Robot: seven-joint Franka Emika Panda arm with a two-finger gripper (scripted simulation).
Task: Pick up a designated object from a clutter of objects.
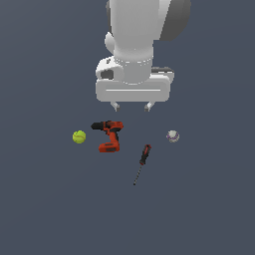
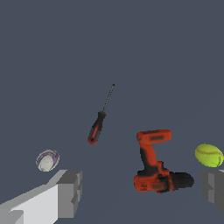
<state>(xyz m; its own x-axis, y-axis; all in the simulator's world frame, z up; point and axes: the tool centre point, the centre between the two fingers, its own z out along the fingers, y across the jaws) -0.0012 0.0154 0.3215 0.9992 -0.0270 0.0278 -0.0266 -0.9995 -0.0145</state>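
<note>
Jaws stand wide apart, holding nothing. The gripper [image 1: 132, 106] hangs above the floor in the upper middle of the exterior view, two short grey fingertips [image 1: 115, 106] poking down from a broad white palm; in the wrist view the blocky grey pads [image 2: 70, 193] sit at the frame's lower corners with the clutter showing between them.

Screwdriver [image 1: 142, 161] lies flat on the floor just below centre of the exterior view, below the gripper and untouched. Slim tool: rounded red handle with black grip panels, then a long, thin, dark shaft tapering to a point toward the lower left. Clear of every other item.

Power drill [image 1: 108, 135], red-orange with black chuck and trim, chunky and angular, lies on its side left of the screwdriver. Tennis ball [image 1: 79, 136], yellow-green, fuzzy-looking with a pale seam, rests just left of the drill. Small whitish ball [image 1: 173, 136], faint purple markings, sits apart at right of centre. Floor [image 1: 50, 209] is plain, matte, dark slate-blue.
</note>
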